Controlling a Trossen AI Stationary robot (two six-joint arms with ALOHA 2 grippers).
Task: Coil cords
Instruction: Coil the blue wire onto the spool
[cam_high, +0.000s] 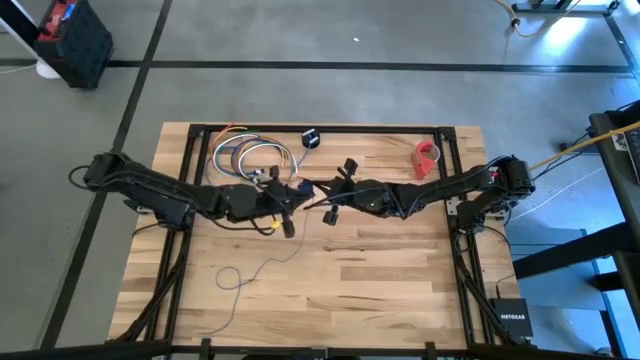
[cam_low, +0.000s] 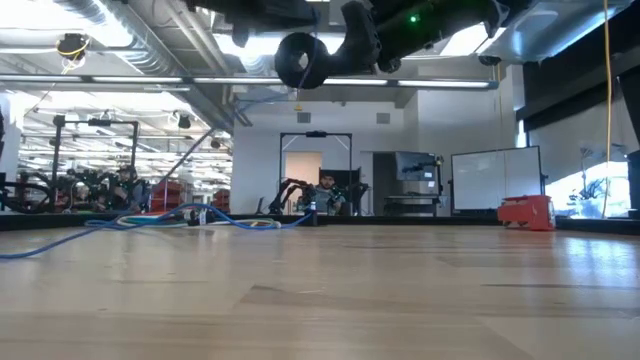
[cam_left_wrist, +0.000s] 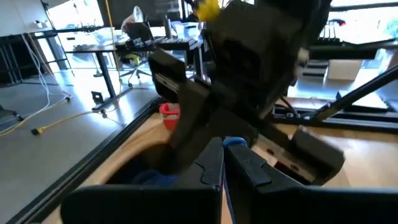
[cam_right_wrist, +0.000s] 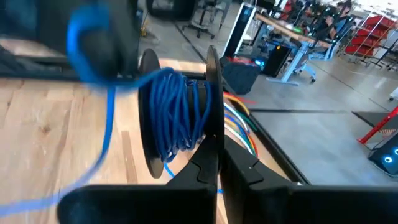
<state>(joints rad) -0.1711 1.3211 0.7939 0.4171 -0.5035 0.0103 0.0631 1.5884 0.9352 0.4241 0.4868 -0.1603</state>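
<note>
Meeting above the middle of the wooden bench (cam_high: 380, 270), the left tool (cam_high: 285, 205) and the right tool (cam_high: 330, 200) are seen almost touching in the high view, both raised off the surface. In the right wrist view the right tool (cam_right_wrist: 214, 165) is closed on the rim of a black spool (cam_right_wrist: 208, 106), around which many turns of the blue cord (cam_right_wrist: 177, 115) are wound; a blurred loop of the same cord is carried near the opposite arm and a strand trails down from the spool toward the bench. In the left wrist view the left tool (cam_left_wrist: 224, 165) has its fingers brought nearly together, with a bit of blue cord (cam_left_wrist: 235, 143) showing between the tips; whether it is truly gripped cannot be told. From the spool, the loose cord (cam_high: 250, 275) is laid out on the bench, running away from the tools to a loop and a tail on the left arm's side. Beyond the spool, near the bench's far edge, a bundle of multicoloured looped wires (cam_high: 245, 155) is found, with a small black disc (cam_high: 310, 138) just beside it. A red tape dispenser (cam_high: 428, 157) is placed farther along that edge, on the right arm's side.
</note>
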